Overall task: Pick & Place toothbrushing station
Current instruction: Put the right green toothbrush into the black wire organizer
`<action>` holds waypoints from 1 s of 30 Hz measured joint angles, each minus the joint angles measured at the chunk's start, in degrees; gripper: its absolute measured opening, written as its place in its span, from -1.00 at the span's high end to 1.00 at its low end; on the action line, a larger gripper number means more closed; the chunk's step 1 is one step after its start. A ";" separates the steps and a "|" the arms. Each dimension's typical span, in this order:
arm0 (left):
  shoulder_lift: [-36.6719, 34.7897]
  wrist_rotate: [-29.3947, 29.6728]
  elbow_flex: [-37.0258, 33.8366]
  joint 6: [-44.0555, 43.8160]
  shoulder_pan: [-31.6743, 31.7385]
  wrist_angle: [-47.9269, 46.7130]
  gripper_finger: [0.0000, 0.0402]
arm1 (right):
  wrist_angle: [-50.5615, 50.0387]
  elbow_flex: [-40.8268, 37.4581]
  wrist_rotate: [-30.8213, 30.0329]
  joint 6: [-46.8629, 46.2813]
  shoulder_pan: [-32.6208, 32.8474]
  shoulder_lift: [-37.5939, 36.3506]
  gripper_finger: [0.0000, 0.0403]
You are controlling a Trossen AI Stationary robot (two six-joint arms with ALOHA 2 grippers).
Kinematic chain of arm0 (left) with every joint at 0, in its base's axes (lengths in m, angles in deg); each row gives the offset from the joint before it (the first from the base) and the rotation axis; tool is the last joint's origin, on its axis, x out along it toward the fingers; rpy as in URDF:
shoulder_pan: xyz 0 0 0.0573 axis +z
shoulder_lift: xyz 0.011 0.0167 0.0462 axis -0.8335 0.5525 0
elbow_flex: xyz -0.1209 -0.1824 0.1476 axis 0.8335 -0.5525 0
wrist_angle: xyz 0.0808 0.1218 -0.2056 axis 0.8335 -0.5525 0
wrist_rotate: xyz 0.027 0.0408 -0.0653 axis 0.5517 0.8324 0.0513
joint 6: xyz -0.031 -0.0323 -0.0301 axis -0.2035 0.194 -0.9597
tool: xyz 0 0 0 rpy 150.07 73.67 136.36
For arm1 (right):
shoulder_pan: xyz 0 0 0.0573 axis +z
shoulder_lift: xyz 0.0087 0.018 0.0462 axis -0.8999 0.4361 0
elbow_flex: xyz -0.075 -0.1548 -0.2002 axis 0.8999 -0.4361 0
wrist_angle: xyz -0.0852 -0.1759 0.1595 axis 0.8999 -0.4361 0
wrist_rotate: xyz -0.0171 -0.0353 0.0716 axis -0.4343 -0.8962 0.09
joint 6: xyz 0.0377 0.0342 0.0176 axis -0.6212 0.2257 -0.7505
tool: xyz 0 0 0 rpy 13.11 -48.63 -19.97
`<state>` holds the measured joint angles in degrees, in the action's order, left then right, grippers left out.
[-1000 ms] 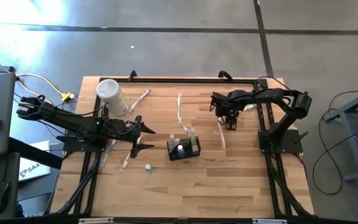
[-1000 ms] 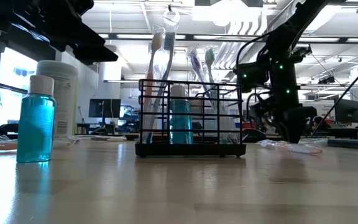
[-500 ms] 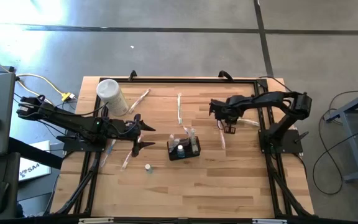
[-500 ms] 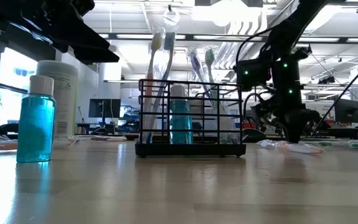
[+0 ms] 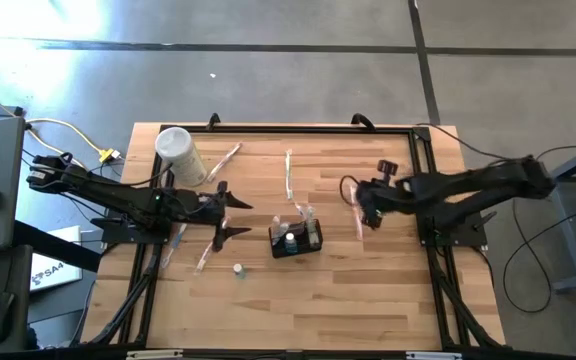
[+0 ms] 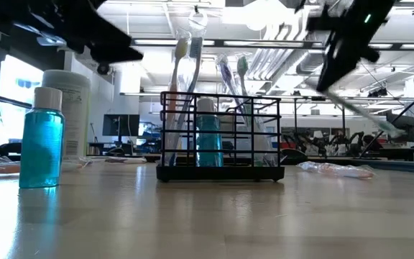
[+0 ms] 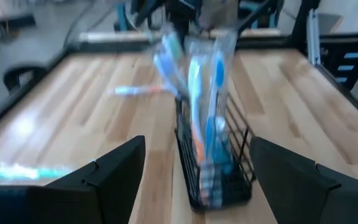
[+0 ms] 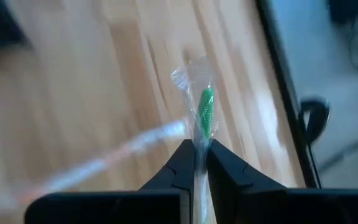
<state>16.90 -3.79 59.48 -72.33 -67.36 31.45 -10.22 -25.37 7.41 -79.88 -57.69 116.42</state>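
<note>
I've got the right gripper (image 8: 196,163) pinched tight on a wrapped toothbrush (image 8: 202,115), green head inside clear plastic sticking up between the fingers. From above, that gripper (image 5: 368,213) sits over the right half of the table (image 5: 298,310), just right of the toothbrushing station (image 5: 296,238). In the low view the arm is up high and a pale stick hangs slanted from it (image 6: 365,115); it's smeared, so I take that for the same toothbrush, clear of the wood.

The station itself stands upright near the middle of the table, a black wire holder (image 6: 220,137) with several toothbrushes and a blue bottle standing in it.

My left gripper (image 5: 226,213) is held wide apart with nothing between the fingers, hovering just left of the station and facing it; its wrist camera looks straight at the holder (image 7: 213,158).

Loose items: a white canister (image 5: 179,155) at the far left, a small blue bottle (image 6: 42,138) on the wood, more wrapped toothbrushes (image 5: 288,175) lying flat.
</note>
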 joint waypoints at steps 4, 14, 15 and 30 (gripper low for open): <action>0.00 -1.93 0.00 4.95 0.00 5.62 -0.43 | -0.76 2.09 -4.00 -5.57 10.40 -4.02 0.92; 0.00 -11.86 0.00 22.61 -3.99 14.08 -0.43 | 31.21 3.20 -8.11 -5.42 29.73 -4.33 0.92; 0.00 -11.98 0.00 24.87 -5.20 15.69 -0.43 | 35.64 3.23 -7.58 -2.02 31.22 -3.69 0.92; 14.69 -10.01 2.03 64.99 -19.88 40.04 -0.43 | 89.11 3.23 -2.27 33.10 38.22 12.60 0.92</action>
<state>31.58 -13.80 61.51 -7.35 -87.24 71.49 78.90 -22.14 5.13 -46.78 -19.47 129.01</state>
